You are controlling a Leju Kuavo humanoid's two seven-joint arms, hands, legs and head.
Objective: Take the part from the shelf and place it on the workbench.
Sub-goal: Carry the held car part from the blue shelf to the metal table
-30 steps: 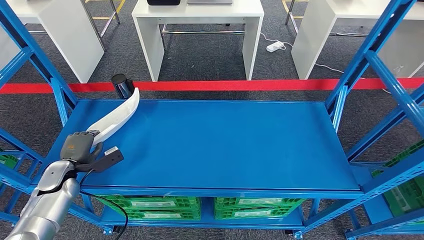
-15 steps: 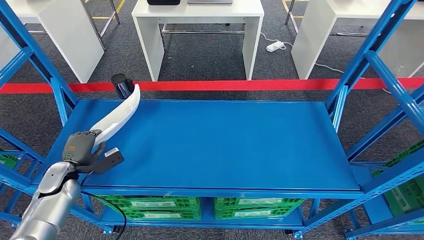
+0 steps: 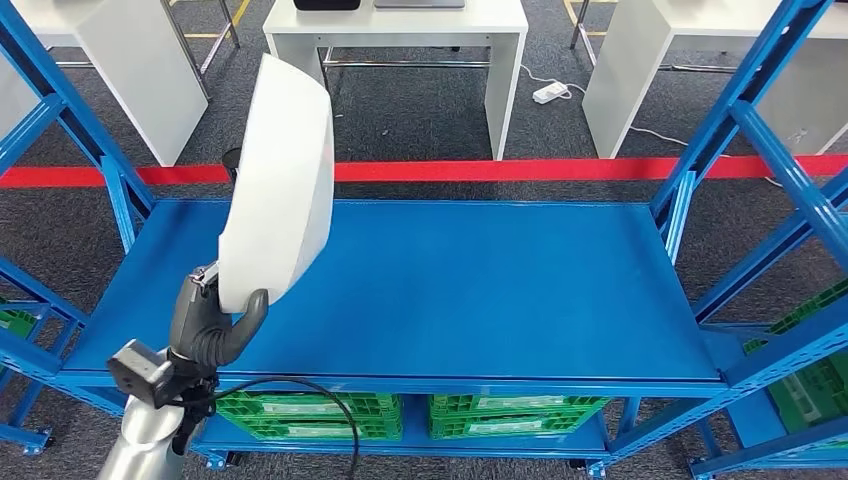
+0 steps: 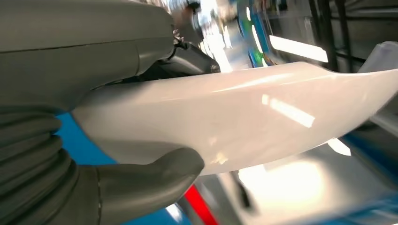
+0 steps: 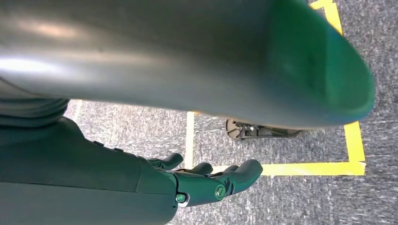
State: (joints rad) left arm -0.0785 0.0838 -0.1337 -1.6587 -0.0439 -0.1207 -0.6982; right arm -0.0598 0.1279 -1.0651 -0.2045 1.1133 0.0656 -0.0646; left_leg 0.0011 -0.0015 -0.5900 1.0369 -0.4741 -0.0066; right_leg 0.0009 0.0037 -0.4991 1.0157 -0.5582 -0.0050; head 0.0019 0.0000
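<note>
The part (image 3: 280,180) is a long, curved white shell. My left hand (image 3: 205,325) grips its lower end and holds it upright above the left front of the blue shelf (image 3: 480,290). Its upper end rises in front of the white table beyond. In the left wrist view the glossy white part (image 4: 244,122) lies across my palm, with the grey thumb (image 4: 141,183) wrapped under it. My right hand (image 5: 206,180) hangs over the grey carpet, fingers loosely apart and holding nothing.
A black cylinder (image 3: 232,160) stands at the shelf's back left corner, partly behind the part. Blue uprights (image 3: 740,110) frame both ends of the shelf. Green crates (image 3: 310,410) sit on the level below. White tables (image 3: 400,40) stand beyond a red floor line (image 3: 500,170).
The part lay on its edge along the shelf's left side with my left hand on its near end. Now my hand has turned and lifted it upright, off the shelf.
</note>
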